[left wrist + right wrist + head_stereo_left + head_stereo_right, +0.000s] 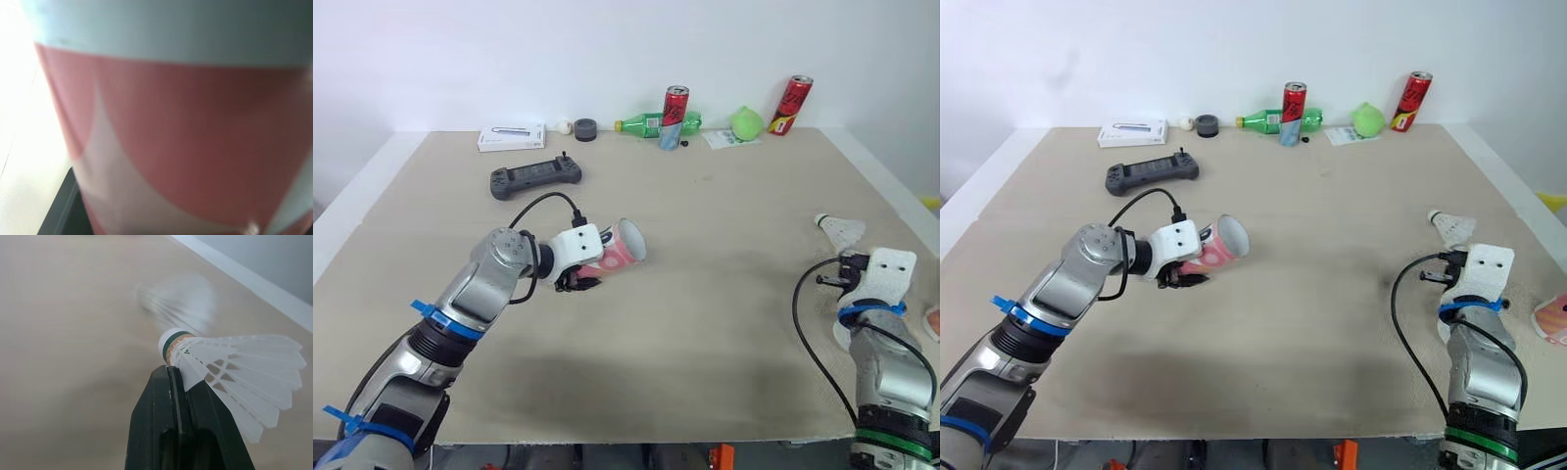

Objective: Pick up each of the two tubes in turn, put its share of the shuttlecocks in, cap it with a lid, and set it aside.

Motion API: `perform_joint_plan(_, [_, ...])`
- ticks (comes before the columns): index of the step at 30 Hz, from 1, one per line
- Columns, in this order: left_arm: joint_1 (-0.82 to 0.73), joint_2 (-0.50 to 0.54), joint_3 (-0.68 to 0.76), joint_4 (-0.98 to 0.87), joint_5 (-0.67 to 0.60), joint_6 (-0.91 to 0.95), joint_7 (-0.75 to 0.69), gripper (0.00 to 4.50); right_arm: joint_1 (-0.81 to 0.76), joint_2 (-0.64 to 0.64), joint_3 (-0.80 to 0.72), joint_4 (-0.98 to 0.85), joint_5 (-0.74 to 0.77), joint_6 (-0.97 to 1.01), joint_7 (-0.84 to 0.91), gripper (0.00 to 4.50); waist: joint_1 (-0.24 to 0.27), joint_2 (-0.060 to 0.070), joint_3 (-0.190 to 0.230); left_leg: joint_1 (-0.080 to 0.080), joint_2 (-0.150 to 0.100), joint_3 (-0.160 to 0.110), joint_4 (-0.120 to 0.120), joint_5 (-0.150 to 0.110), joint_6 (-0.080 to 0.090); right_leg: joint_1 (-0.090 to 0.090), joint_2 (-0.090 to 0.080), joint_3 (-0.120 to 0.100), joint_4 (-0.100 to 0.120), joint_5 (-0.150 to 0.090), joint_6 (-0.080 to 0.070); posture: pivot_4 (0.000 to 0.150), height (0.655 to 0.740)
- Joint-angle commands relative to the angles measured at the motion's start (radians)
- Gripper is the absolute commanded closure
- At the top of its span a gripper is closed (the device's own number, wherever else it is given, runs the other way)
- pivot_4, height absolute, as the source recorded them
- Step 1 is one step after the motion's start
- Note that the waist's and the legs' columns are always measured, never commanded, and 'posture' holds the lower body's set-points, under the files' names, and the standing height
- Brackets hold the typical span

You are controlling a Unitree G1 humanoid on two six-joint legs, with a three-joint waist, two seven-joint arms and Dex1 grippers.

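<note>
My left gripper (576,282) is shut on a pink-and-white tube (622,247), held lying over above the table's middle left with its open mouth toward the right; the same tube (171,137) sits close against the left wrist camera. My right gripper (171,369) is shut on a white shuttlecock (230,367), pinching its feathers just behind the green-banded cork. Its white wrist housing (884,269) hovers near the table's right edge. Another shuttlecock (842,230) lies on the table just beyond it. A second pink-and-white tube (1552,318) peeks in at the far right edge.
Along the back edge stand a white box (512,137), a dark round object (585,129), a green bottle (641,124), two red cans (675,103) (791,103) and a green object (747,122). A grey game controller (534,178) lies at the back left.
</note>
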Motion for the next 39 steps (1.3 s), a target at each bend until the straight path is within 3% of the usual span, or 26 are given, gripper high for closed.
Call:
perform_joint_plan(1, [0.014, -0.011, -0.031, 0.002, -0.022, 0.007, -0.020, 1.99, -0.002, -0.110, 0.075, -0.286, 0.202, 0.153, 0.246, 4.46, -0.001, 0.001, 0.000, 0.000, 0.000, 0.000, 0.000, 0.000, 0.000, 0.000, 0.000, 0.000, 0.000, 0.000, 0.000, 0.150, 0.7400])
perform_joint_plan(7, [0.003, -0.023, -0.037, 0.022, -0.016, -0.003, -0.015, 1.99, -0.112, -0.218, 0.213, -0.543, 0.394, 0.312, 0.399, 4.46, 0.003, -0.003, 0.001, 0.000, 0.001, -0.002, 0.001, 0.000, 0.000, 0.001, 0.002, -0.003, 0.000, -0.001, -0.002, 0.150, 0.7400])
perform_joint_plan(16, [0.016, -0.033, -0.034, 0.004, -0.015, 0.010, -0.004, 1.99, -0.226, -0.180, 0.570, -0.610, 0.244, 0.285, 0.423, 4.46, 0.007, -0.006, 0.000, -0.002, 0.001, -0.002, 0.001, 0.000, 0.000, 0.001, -0.001, -0.003, -0.002, -0.001, 0.000, 0.150, 0.7400])
perform_joint_plan(20, [0.017, -0.035, -0.033, -0.002, -0.016, 0.018, 0.000, 1.99, -0.228, -0.132, 0.588, -0.596, 0.238, 0.289, 0.415, 4.46, 0.007, -0.007, 0.000, -0.002, 0.000, -0.002, 0.001, 0.000, 0.000, 0.001, -0.001, -0.003, -0.002, -0.001, 0.000, 0.150, 0.7400])
perform_joint_plan(21, [0.018, -0.034, -0.032, -0.004, -0.016, 0.019, 0.001, 1.99, -0.225, -0.115, 0.550, -0.590, 0.274, 0.306, 0.407, 3.83, 0.006, -0.007, 0.001, -0.002, 0.001, -0.003, 0.001, 0.000, 0.000, 0.001, -0.001, -0.003, -0.002, -0.001, 0.000, 0.150, 0.7400])
perform_joint_plan(24, [0.023, -0.031, -0.029, -0.007, -0.016, 0.022, 0.002, 1.99, -0.205, -0.083, 0.411, -0.564, 0.357, 0.328, 0.379, 2.76, 0.008, -0.008, 0.001, -0.002, 0.001, -0.003, 0.001, 0.000, 0.000, 0.001, -0.001, -0.003, -0.002, -0.001, 0.000, 0.150, 0.7400])
perform_joint_plan(26, [0.025, -0.030, -0.028, -0.009, -0.016, 0.024, 0.003, 1.99, -0.192, -0.055, 0.288, -0.521, 0.413, 0.337, 0.331, 1.75, 0.008, -0.008, 0.001, -0.002, 0.001, -0.004, 0.001, 0.000, 0.000, 0.002, -0.001, -0.003, -0.002, -0.001, 0.000, 0.150, 0.7400])
perform_joint_plan(29, [0.026, -0.031, -0.027, -0.012, -0.017, 0.026, 0.005, 1.99, -0.158, -0.041, 0.143, -0.423, 0.384, 0.302, 0.247, 0.30, 0.008, -0.009, 0.001, -0.002, 0.001, -0.004, 0.001, 0.000, 0.000, 0.002, -0.001, -0.003, -0.002, -0.001, 0.000, 0.150, 0.7400])
perform_joint_plan(30, [0.027, -0.031, -0.026, -0.011, -0.018, 0.026, 0.006, 1.99, -0.136, -0.045, 0.111, -0.393, 0.365, 0.283, 0.236, 0.04, 0.008, -0.009, 0.001, -0.002, 0.001, -0.003, 0.001, 0.000, 0.000, 0.002, -0.002, -0.003, -0.002, -0.001, 0.000, 0.150, 0.7400])
perform_joint_plan(37, [0.025, -0.032, -0.029, -0.005, -0.022, 0.021, 0.006, 1.99, -0.103, -0.086, 0.028, -0.100, 0.075, 0.166, -0.029, 0.04, 0.006, -0.007, 0.000, -0.001, 0.000, -0.001, 0.001, 0.000, 0.000, 0.001, -0.001, -0.002, -0.001, -0.001, 0.000, 0.150, 0.7400])
perform_joint_plan(39, [0.024, -0.034, -0.033, -0.003, -0.023, 0.020, 0.005, 1.99, -0.136, -0.103, 0.007, 0.063, 0.017, 0.110, -0.091, 0.04, 0.006, -0.007, 0.000, -0.001, 0.000, -0.001, 0.001, 0.000, 0.000, 0.001, -0.001, -0.002, -0.001, -0.001, 0.000, 0.150, 0.7400])
